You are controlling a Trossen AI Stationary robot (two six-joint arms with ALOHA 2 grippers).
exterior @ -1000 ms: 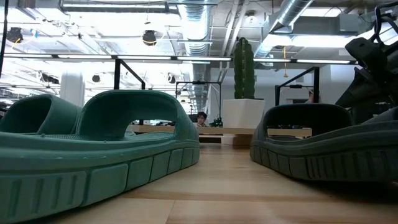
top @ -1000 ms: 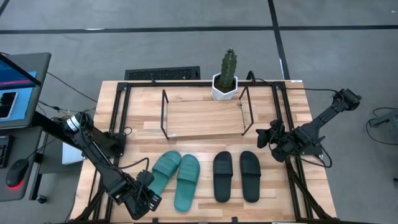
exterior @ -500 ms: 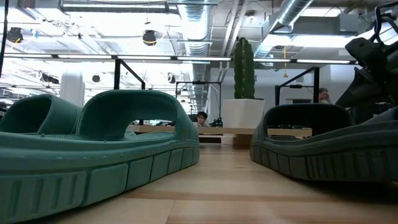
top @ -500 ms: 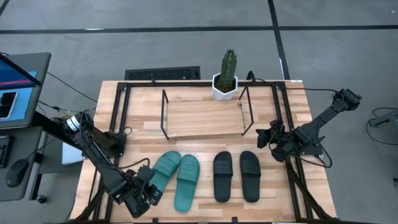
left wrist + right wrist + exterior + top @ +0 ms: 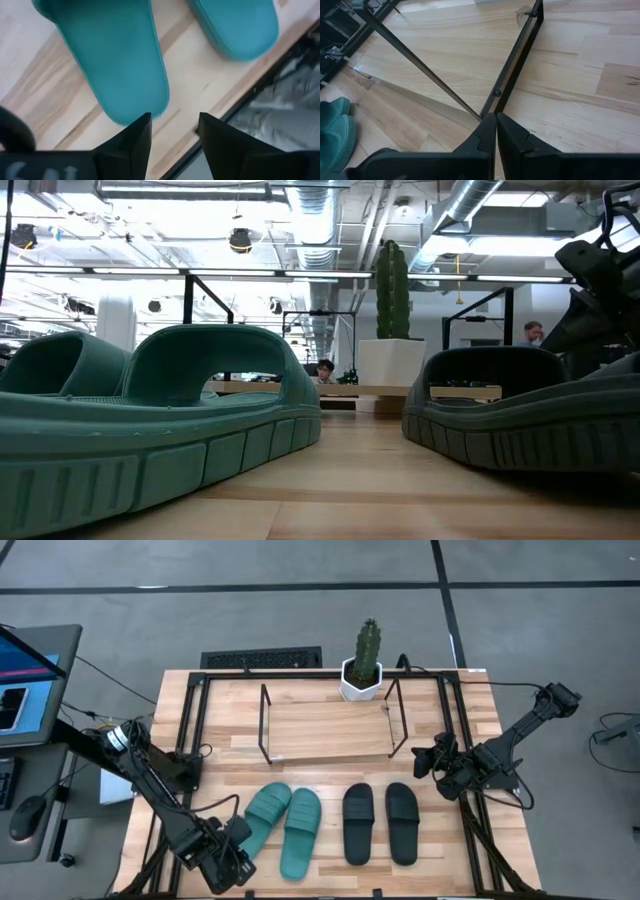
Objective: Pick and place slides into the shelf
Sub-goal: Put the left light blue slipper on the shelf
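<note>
In the high view, two teal-green slides and two black slides lie sole-down in a row near the table's near edge. The shelf stands behind them, its wooden board bare. My left gripper is open at the near-left, just short of the heel of the left teal slide. Its fingers point at that heel without touching it. My right gripper is shut and hovers at the shelf's right end frame, also seen in the high view.
A potted cactus stands behind the shelf at the table's far edge. Black table-frame rods run along the left side and the right side. Bare wood lies between the shelf and the slides. People show far back in the room.
My left gripper has turned slightly in place at the near-left corner. The slides and my right arm have kept still.
</note>
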